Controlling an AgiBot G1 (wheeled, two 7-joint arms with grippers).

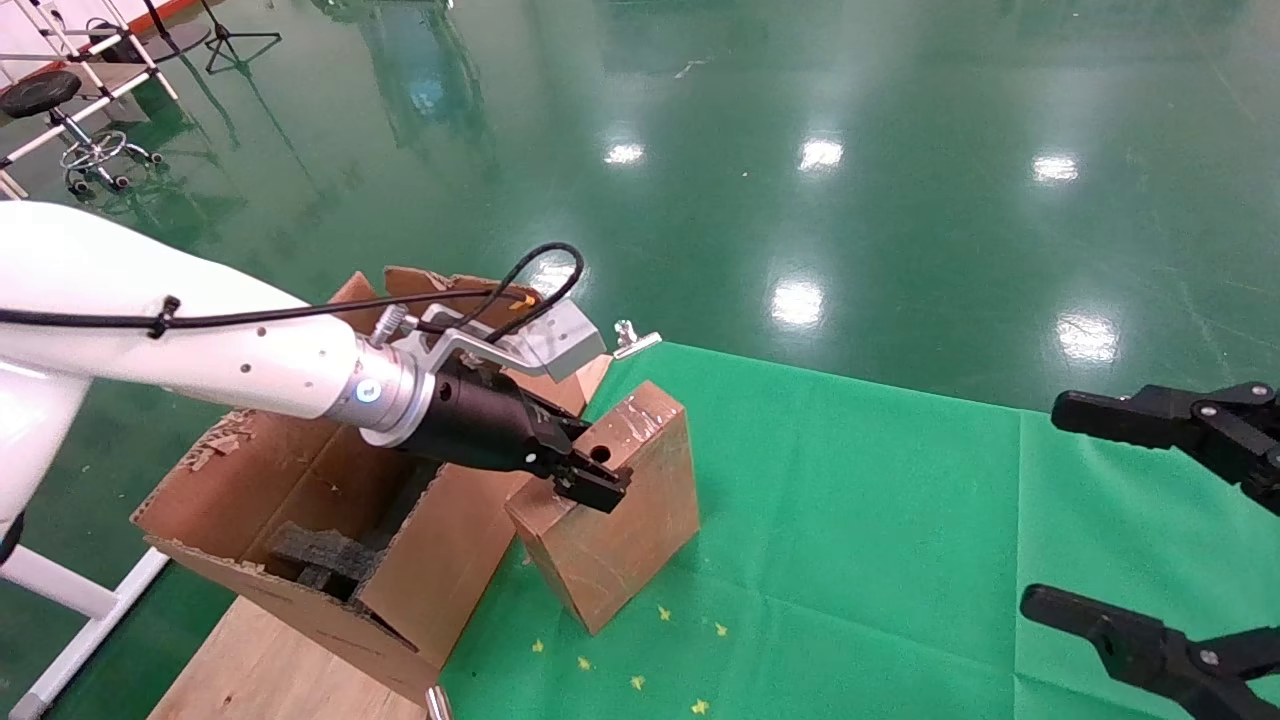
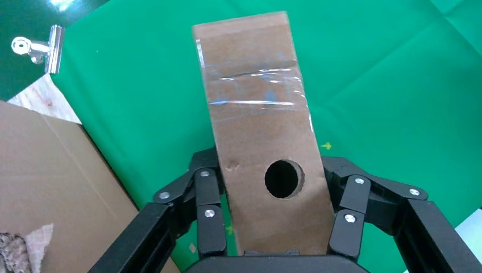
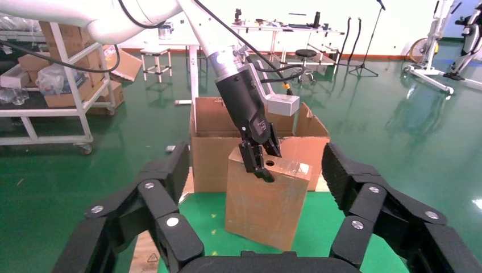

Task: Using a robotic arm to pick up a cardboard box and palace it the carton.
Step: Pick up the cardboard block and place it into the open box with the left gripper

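Note:
The cardboard box is slim and brown, with a round hole in its taped narrow top face. It stands tilted on the green cloth, right beside the carton. My left gripper, on the white robotic arm, is shut on the box's top end, one finger on each broad side. The right wrist view shows the same grip on the box in front of the carton. I cannot tell whether the box's lower edge touches the cloth. My right gripper hangs open at the far right.
Black foam blocks lie inside the carton, whose flaps stand upright. A metal clip pins the cloth at the table's far edge. Bare wooden board shows under the carton. Green floor lies beyond, with a stool and racks far left.

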